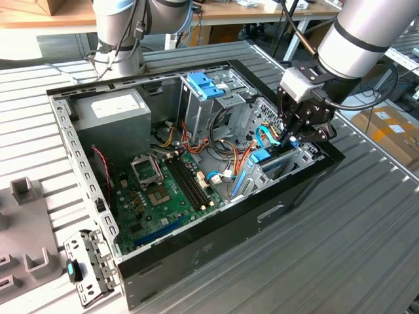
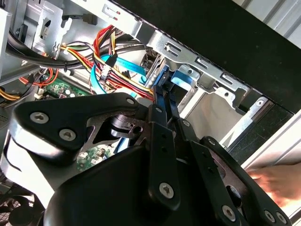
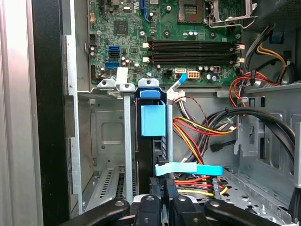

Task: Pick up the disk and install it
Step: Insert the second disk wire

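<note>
Currently my gripper [image 1: 302,133] hangs over the drive cage [image 1: 278,163] of the PC case [image 1: 196,252], jaws pinching the disk [image 3: 153,120] standing edge-on in its slot. Rigid, dense, shock-sensitive; I'd grip the light-blue carrier, not the label.

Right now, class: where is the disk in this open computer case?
The disk stands on edge in the metal drive bay at the case's corner on the exterior view's right, beside the motherboard, with the gripper directly above it.
</note>
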Motion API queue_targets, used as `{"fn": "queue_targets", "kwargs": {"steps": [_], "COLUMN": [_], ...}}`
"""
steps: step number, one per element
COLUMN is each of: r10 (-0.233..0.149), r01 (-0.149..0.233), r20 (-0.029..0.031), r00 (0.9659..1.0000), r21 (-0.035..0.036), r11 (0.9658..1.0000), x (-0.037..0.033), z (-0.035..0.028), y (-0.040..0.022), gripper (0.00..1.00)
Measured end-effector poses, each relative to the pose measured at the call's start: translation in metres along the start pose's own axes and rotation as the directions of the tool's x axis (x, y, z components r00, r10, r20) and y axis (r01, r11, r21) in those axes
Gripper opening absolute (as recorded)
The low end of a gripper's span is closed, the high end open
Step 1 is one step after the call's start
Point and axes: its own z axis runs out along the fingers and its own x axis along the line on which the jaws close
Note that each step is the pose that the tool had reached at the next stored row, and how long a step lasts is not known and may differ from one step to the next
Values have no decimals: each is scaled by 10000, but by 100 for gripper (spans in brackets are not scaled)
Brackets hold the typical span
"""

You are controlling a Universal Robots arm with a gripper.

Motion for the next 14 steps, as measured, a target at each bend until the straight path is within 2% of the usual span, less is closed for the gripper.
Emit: {"fn": "queue_targets", "kwargs": {"steps": [5,6,7,8,9,14], "r10": [0,1,0,0,0,0], "r01": [0,-1,0,0,0,0], "r20": [0,16,13,3,3,1], "r00": [10000,10000,10000,10000,10000,10000], "r21": [0,0,1,0,0,0], "r11": [10000,10000,10000,10000,10000,10000], "x": [0,1,1,0,0,0], "z": [2,10,8,3,4,3], "y": [0,0,0,0,0,0], "gripper": [16,17,23,23,30,30]}}
